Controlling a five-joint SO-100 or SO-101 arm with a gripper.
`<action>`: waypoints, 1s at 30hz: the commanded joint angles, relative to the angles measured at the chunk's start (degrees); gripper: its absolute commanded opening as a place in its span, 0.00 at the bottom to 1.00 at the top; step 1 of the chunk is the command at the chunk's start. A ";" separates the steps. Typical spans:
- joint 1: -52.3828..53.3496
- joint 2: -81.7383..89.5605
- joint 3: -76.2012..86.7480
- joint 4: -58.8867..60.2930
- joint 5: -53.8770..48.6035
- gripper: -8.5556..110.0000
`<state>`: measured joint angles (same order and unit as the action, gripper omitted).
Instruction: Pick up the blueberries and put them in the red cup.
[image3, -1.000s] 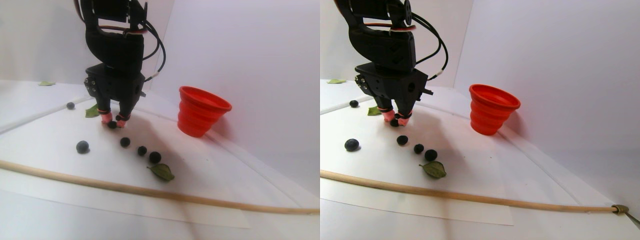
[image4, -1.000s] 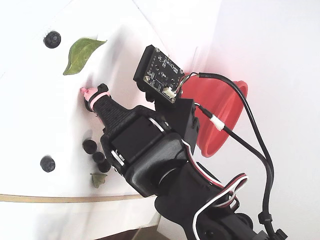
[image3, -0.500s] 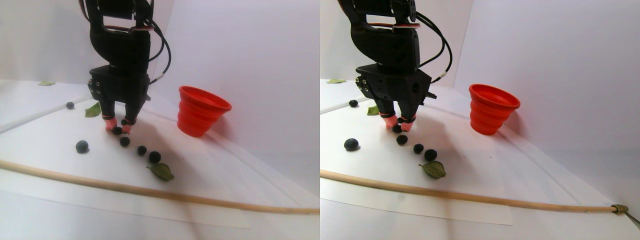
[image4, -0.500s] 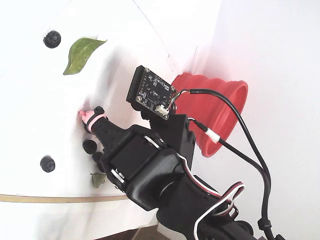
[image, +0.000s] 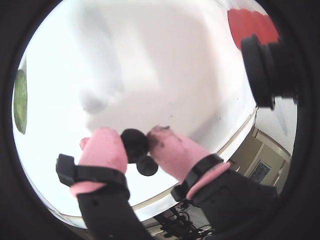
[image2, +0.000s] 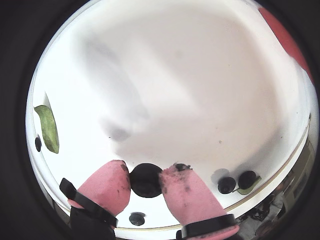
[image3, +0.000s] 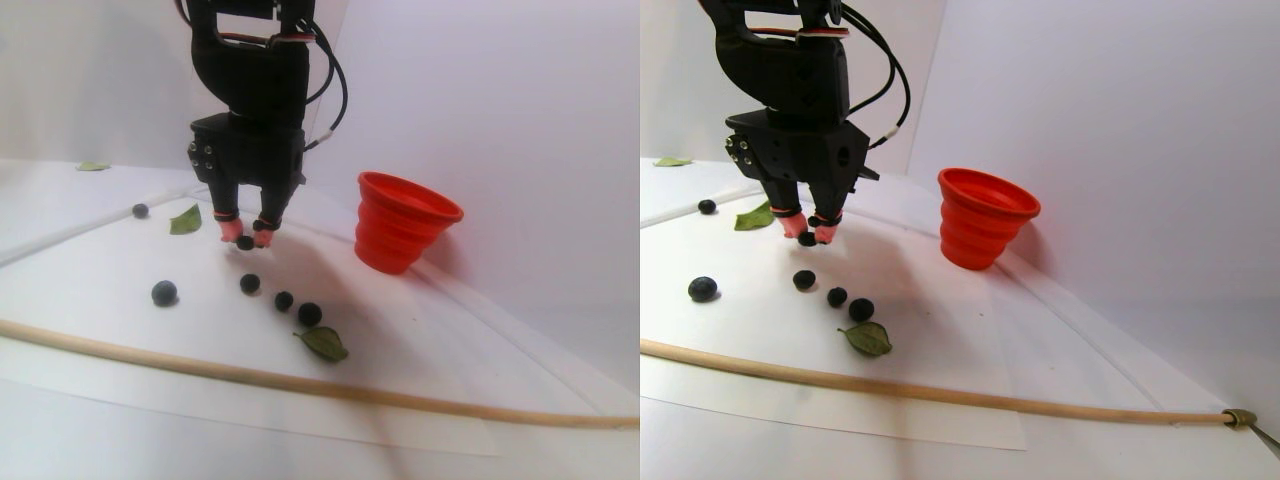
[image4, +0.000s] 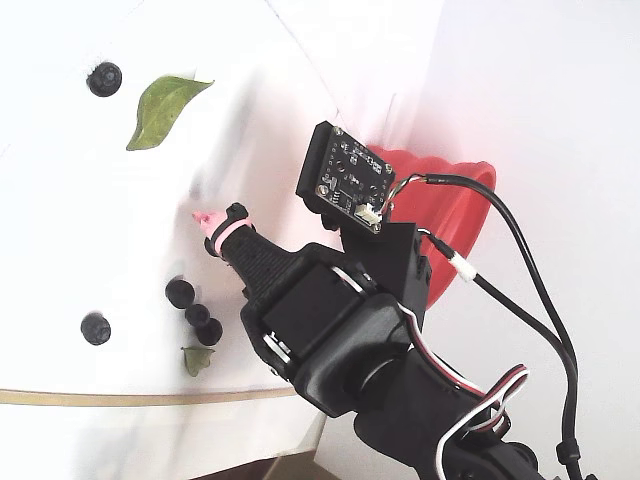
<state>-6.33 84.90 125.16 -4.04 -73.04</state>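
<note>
Berry pinched, lifted off the sheet

Red cup (image3: 405, 236) stands right of the gripper (image3: 247, 238) in the stereo pair view, well apart. Gripper clamps one blueberry (image2: 145, 180) between its pink fingertips (image2: 107, 186); the fixed view hides that berry. Three more blueberries (image3: 283, 300) lie in a row below, near a leaf (image3: 324, 343)
</note>
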 joint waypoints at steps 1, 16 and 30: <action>2.99 6.68 -1.76 0.62 -1.41 0.16; 7.29 10.37 -3.43 3.43 -6.42 0.16; 10.90 14.15 -5.71 7.03 -10.37 0.16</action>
<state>1.49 92.37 122.87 2.64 -82.79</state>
